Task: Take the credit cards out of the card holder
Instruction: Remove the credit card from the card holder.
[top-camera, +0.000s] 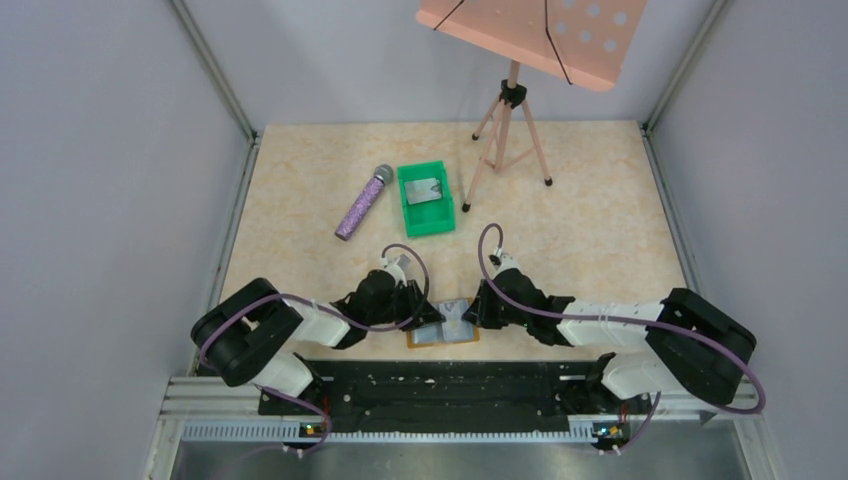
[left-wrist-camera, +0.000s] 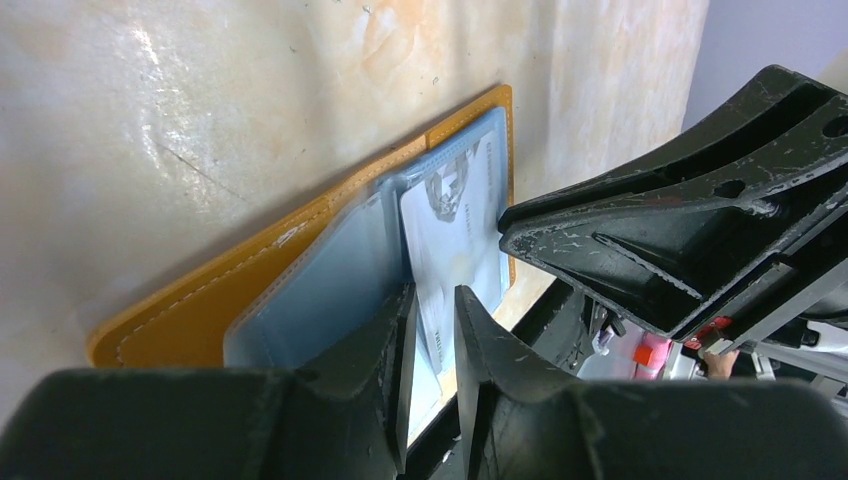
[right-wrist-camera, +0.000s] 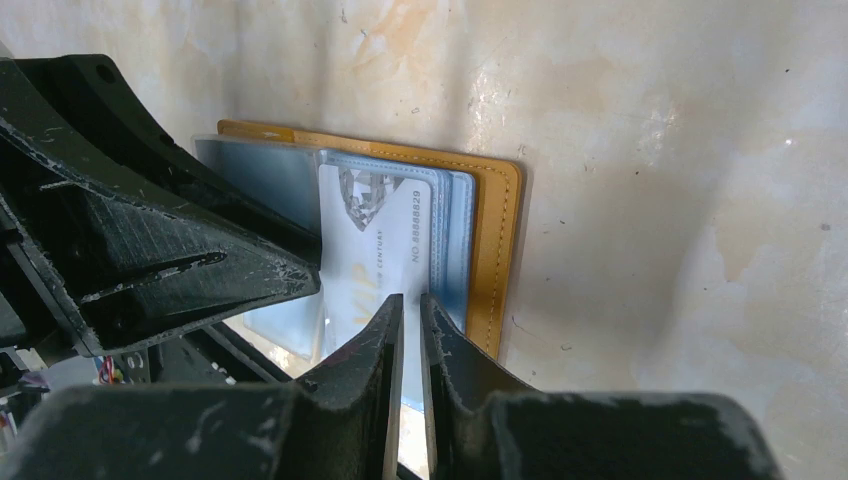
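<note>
The tan card holder lies open near the table's front edge, between both grippers. A silvery credit card sticks partly out of its pale blue pocket; the left wrist view shows this card too. My left gripper stands narrowly open with its tips down on the card holder beside the fold. My right gripper sits at the card's near edge, its jaws a thin slit apart. Whether they pinch the card is unclear. Another card lies in the green bin.
A purple microphone lies left of the green bin. A tripod stand with a pink tray stands at the back right. Grey walls close in both sides, and the arms' black mounting rail runs right in front of the card holder.
</note>
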